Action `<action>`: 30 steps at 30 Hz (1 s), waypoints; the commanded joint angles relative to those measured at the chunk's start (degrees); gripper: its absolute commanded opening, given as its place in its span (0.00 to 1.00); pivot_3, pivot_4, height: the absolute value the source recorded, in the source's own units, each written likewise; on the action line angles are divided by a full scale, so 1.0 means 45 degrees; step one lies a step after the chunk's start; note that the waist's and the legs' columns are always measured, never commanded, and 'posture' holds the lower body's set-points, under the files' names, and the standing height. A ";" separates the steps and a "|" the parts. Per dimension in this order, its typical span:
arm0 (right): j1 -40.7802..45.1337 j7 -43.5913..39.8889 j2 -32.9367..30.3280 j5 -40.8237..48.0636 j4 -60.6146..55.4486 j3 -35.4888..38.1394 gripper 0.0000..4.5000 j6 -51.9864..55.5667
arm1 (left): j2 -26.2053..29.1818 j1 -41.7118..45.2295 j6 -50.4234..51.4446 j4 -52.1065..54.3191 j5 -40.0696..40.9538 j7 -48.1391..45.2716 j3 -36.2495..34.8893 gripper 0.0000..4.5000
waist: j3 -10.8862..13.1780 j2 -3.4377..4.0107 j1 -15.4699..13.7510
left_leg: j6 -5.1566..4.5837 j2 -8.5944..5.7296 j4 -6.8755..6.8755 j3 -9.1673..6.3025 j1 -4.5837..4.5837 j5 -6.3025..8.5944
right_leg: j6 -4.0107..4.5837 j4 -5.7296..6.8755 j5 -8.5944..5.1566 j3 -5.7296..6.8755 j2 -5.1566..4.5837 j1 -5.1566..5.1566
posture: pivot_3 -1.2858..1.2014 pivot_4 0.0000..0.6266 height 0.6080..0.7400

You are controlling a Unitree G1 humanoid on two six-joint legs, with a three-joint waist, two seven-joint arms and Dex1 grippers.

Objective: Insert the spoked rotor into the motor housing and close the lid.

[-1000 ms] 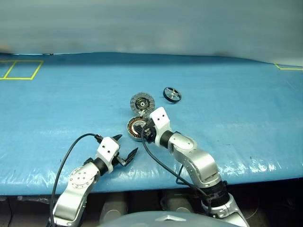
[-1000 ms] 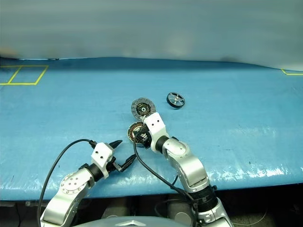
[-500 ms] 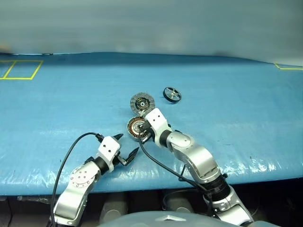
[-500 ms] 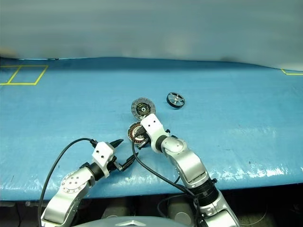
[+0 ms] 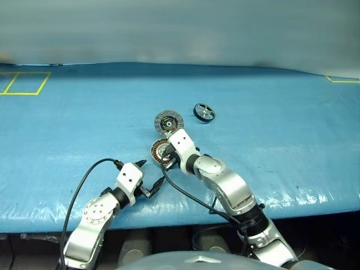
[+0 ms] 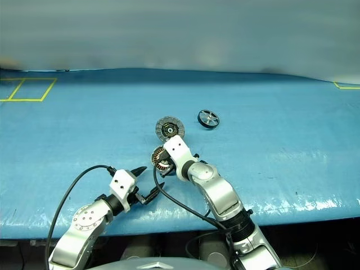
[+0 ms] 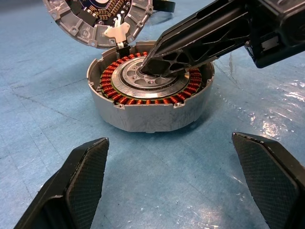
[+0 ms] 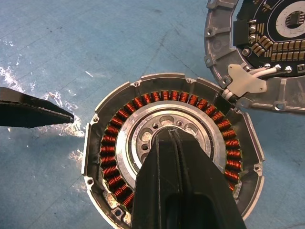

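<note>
Two black fingers of the right claw [image 8: 174, 136] were pinched together empty, tips on the silver centre of the round copper-wound motor housing [image 7: 150, 93], likely steadying it. Its hinged silver-grey lid [image 5: 169, 121] lay open. The small black-rimmed spoked rotor [image 5: 205, 112] sat apart on the blue bench [image 5: 292, 129]. The left claw [image 7: 174, 183] waited near, spread wide, empty.

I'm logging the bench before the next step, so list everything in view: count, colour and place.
motor housing: one, silver cup with copper-orange windings, near the table's middle, lid open.
lid: one, silver-grey, dark centre, lying open just beyond the housing, joined at its rim.
spoked rotor: one, black rim with silver spokes, lying apart on the table, beyond and right of the lid.
table cover: one, blue, over the whole table.
yellow tape marks: yellow lines at the far left, another at the far right corner.
left gripper: one, black jaws open, near the table's front edge, short of the housing.
right gripper: one, black jaws shut, tips at the housing's silver centre.
</note>
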State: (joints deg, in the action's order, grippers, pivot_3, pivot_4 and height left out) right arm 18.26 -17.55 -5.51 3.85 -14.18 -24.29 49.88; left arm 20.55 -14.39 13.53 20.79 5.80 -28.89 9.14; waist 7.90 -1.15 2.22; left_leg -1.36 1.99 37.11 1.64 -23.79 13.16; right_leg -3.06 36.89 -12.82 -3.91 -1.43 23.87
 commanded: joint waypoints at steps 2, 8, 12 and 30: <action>0.0162 -0.0232 0.0060 0.0084 -0.0229 -0.0090 0.01 -0.0260 | 0.0015 0.0041 -0.0083 0.0387 0.0083 -0.0008 0.0029 1.00 | 0.0000 0.0000 0.0001 | 0.0000 0.0000 0.0000 0.0000 0.0000 0.0000 | 0.0000 0.0000 0.0000 0.0000 0.0000 0.0000 | 0.52 0.24 1.00; 0.0282 -0.0697 -0.0192 0.0063 -0.0222 -0.0387 0.01 -0.0287 | -0.0017 -0.0008 -0.0061 0.0369 0.0062 0.0040 0.0065 1.00 | 0.0000 0.0000 0.0008 | 0.0000 0.0000 0.0000 0.0001 0.0000 0.0000 | -0.0001 0.0000 -0.0001 0.0000 0.0000 0.0000 | 0.52 0.24 1.00; 0.0507 -0.0734 -0.0164 -0.0035 -0.0073 -0.0431 0.01 -0.0294 | -0.0036 -0.0025 -0.0065 0.0368 0.0055 0.0069 0.0072 1.00 | 0.0000 0.0000 0.0021 | 0.0000 0.0002 -0.0001 0.0000 0.0001 0.0000 | 0.0000 0.0001 0.0000 0.0000 0.0004 0.0001 | 0.52 0.24 1.00; 0.3139 -0.2623 -0.4145 0.0528 0.0436 0.2282 0.01 -0.0026 | 0.0000 -0.0010 -0.0142 0.0344 0.0086 0.0042 0.0016 1.00 | 0.0015 -0.0003 0.0026 | -0.0002 -0.0010 0.0000 -0.0001 -0.0003 0.0000 | 0.0007 -0.0003 0.0005 0.0002 -0.0004 -0.0001 | 0.52 0.24 1.00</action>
State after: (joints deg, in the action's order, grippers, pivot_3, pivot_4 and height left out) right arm 30.10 -29.25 -23.45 7.00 -13.43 -16.23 51.16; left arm 20.51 -14.65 13.53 20.77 5.78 -28.73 9.36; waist 7.96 -1.17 2.34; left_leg -1.37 1.96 37.11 1.65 -23.79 13.16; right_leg -3.03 36.88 -12.80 -3.92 -1.42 23.87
